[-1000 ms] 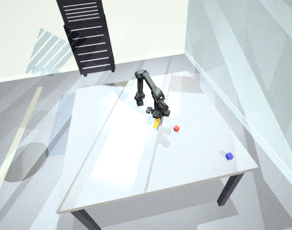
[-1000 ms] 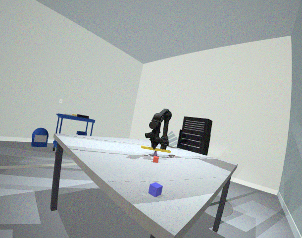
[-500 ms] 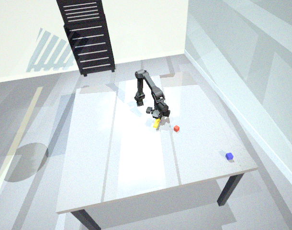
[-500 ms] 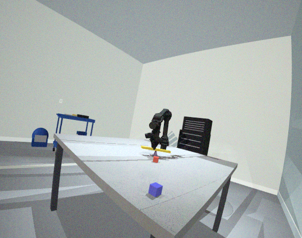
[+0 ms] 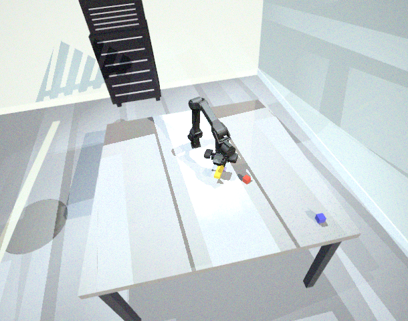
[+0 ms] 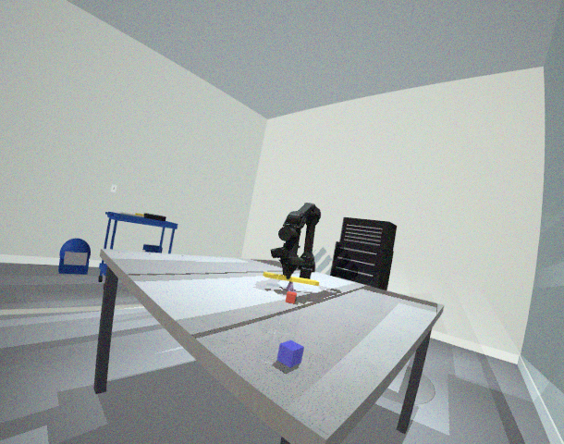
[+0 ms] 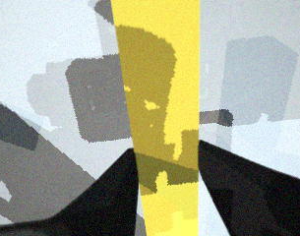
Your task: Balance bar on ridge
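Gripper (image 6: 288, 276) pinching the yellow bar (image 6: 290, 277) mid-frame, hovering just over the small purple ridge (image 6: 289, 286); seating it level and letting go remain undone

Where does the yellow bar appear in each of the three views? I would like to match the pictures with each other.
Top: the yellow bar shows only as a short piece just below the gripper, near the table's middle, left of the red cube.
Exterior: a long thin strip, nearly level, below the arm and just above the red cube.
Wrist: a broad strip running top to bottom through the centre, between the dark fingers.
Shared landmark: the gripper shut on the bar.
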Controlling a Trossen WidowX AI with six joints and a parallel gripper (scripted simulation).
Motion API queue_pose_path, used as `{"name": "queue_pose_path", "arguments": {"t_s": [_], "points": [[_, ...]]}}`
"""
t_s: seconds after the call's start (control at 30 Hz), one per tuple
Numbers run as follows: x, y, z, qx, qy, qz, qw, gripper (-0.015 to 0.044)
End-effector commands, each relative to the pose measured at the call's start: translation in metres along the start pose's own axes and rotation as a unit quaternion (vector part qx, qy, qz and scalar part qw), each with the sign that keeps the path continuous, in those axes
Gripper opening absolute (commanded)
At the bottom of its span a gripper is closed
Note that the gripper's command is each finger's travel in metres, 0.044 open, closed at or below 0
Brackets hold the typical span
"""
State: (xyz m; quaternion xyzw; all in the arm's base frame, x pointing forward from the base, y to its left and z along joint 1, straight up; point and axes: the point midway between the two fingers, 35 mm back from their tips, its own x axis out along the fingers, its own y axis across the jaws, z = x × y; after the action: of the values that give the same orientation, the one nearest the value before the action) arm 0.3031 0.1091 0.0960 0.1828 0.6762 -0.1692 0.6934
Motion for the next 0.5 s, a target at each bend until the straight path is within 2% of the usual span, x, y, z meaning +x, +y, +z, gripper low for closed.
{"name": "queue_pose_path", "arguments": {"t_s": [0.0,0.47], "points": [[0.0022,-0.0006,-0.0001,0.001,0.0,-0.002,1.0,0.0],[0.0033,-0.0008,-0.0001,0.001,0.0,-0.002,1.0,0.0]]}}
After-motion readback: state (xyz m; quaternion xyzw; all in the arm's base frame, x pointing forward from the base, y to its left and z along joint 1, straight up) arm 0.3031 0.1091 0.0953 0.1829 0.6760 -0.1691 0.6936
